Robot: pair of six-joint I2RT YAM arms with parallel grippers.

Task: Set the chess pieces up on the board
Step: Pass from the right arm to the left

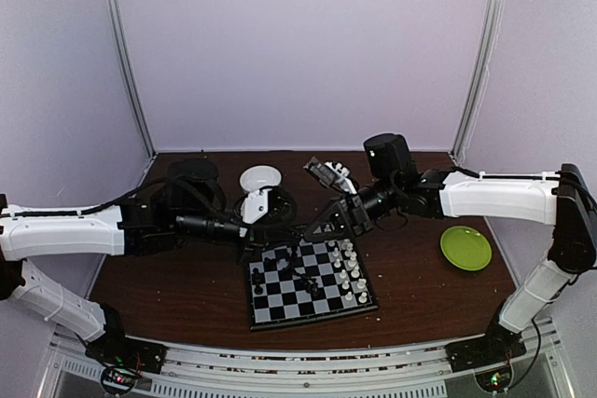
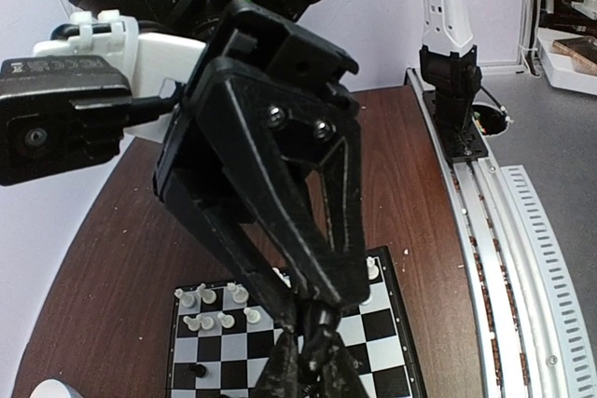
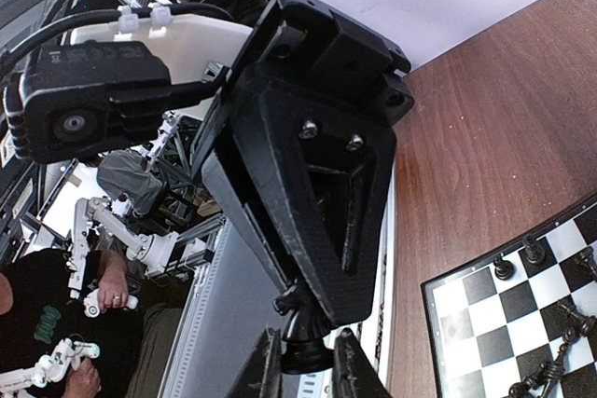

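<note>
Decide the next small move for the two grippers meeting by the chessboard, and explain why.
Probably the right gripper should open slightly and let go. The left gripper looks shut on the top of the dark chess piece sitting between the right fingers, near the board, so both seem to hold it.

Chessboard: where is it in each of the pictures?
Top external: the chessboard lies low in the middle.
Left wrist: it sits along the bottom edge, cut off by the frame.
Right wrist: it fills the bottom right corner.
Shared landmark: the brown table under the board, seen in all three views.
</note>
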